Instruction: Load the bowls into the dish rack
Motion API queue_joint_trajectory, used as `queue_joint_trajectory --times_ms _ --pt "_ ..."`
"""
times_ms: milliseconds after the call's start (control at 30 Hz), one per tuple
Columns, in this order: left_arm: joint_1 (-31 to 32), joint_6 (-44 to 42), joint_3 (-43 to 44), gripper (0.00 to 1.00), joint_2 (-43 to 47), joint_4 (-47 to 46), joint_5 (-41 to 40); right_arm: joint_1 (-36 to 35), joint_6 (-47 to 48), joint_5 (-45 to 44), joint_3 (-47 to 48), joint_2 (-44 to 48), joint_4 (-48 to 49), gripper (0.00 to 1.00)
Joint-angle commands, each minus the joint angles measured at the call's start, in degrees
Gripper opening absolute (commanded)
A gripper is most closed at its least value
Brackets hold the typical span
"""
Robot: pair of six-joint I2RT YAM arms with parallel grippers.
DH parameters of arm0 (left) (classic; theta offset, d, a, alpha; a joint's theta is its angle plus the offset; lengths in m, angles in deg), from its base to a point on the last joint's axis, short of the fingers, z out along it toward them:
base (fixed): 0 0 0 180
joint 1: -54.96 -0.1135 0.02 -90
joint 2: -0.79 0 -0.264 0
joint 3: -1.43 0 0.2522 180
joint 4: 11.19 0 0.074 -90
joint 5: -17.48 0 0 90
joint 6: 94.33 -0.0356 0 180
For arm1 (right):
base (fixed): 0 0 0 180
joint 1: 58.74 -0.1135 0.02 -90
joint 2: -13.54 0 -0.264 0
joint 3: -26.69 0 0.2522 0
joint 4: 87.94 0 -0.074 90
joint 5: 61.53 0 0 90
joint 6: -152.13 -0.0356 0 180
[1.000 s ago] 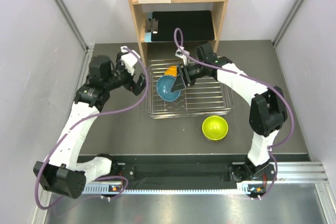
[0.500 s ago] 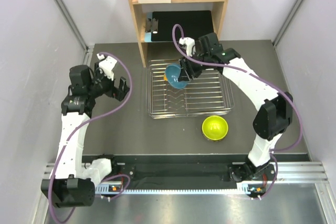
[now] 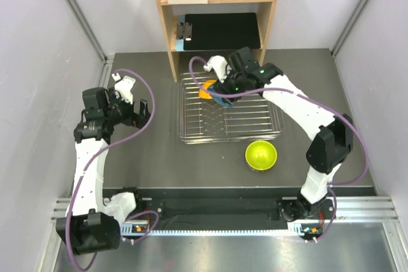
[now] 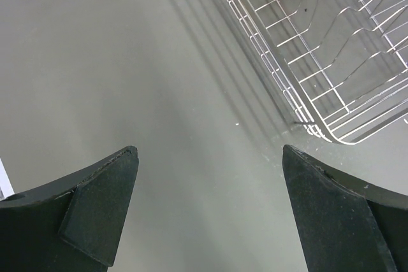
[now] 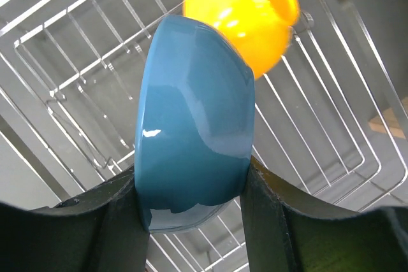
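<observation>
The right gripper (image 5: 191,186) is pinching the blue bowl (image 5: 191,125). Its two dark fingers (image 5: 121,221) press on opposite faces of the bowl, one on the inside and one on the outside, so that the wall of the bowl fills the gap between them. The bowl is held on edge, its rim turned sideways, above the wires of the dish rack (image 3: 255,122) near the rack's far left corner. In the right wrist view the lower edge of the bowl is hidden between the fingers, so it cannot be told whether the bowl touches the tines.

The orange bowl (image 5: 245,11) is already in the rack, just beyond the blue one and towards the far rim. In the overhead view the two bowls look very close, but contact between them cannot be made out.

The left gripper (image 4: 209,157) has its fingers (image 4: 102,208) spread wide with nothing between them. It hangs over the bare dark table (image 3: 191,164), to the left of the rack and apart from it; one corner of the rack shows at the upper right of the left wrist view.

The lime-green bowl (image 3: 261,155) sits upright on the table, just outside the rack's near right corner.
</observation>
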Motion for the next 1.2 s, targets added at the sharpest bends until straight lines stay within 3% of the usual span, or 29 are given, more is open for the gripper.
queue_joint_trajectory --times_ms 0,533,1167 --pt "-0.8 1.7 -1.4 0.99 2.1 -0.5 0.4 -3.6 5.2 -7.6 -0.9 3.4 2.3 0.0" --pt "-1.6 2.8 -4.0 0.99 4.2 -1.9 0.7 -11.2 11.2 -20.9 -4.6 3.1 8.0 0.0" --pt "-3.0 4.0 -4.6 0.99 5.2 -3.2 0.4 -13.3 14.4 -24.0 -10.4 1.7 11.5 0.0"
